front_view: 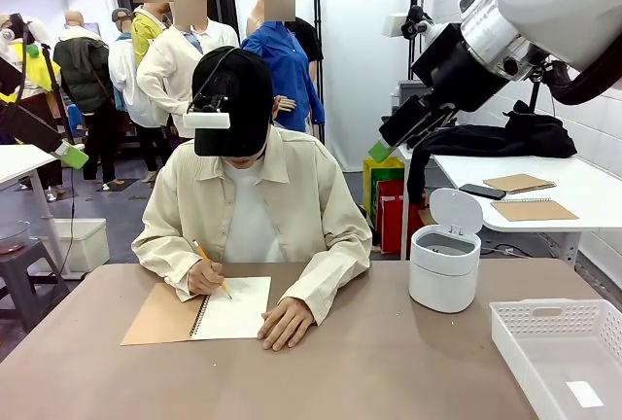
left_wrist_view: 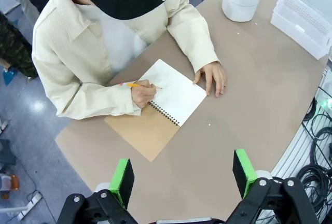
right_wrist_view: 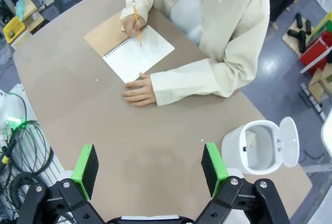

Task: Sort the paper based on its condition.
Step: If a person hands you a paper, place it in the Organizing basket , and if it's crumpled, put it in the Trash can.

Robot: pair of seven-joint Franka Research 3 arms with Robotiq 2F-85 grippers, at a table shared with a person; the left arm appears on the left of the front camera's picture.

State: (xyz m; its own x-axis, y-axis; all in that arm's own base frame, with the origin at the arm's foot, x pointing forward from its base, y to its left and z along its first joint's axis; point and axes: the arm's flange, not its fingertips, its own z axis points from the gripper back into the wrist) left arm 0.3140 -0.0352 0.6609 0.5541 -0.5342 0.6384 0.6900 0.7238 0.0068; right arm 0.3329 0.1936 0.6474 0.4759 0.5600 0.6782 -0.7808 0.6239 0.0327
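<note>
Left gripper (left_wrist_view: 183, 169) and right gripper (right_wrist_view: 149, 161) hovering open over the table (right_wrist_view: 155, 130).
Their green pads are standing wide apart, holding nothing. Farther out, a person's hand (right_wrist_view: 132, 27) is writing with a pencil (right_wrist_view: 135, 11) on the white page of an open spiral notebook (right_wrist_view: 137, 55), while the other hand (right_wrist_view: 140, 90) is resting at the page's edge.

This is a robotics lab or test hall. A white robot arm (front_view: 544, 12) reaches in above a brown desk (front_view: 369, 362), and the left tool (left_wrist_view: 183, 172) with its green pads (left_wrist_view: 122, 175) hangs over the same desk. Black cables (left_wrist_view: 314, 175) lie coiled on the grey floor (left_wrist_view: 26, 130) beside it. A person (front_view: 253, 206) sits writing there, a small white device (front_view: 207, 120) clipped to the cap (front_view: 233, 85). Behind are bare white walls (front_view: 360, 41), a second white desk (front_view: 593, 182) and clothed mannequins standing about
</note>
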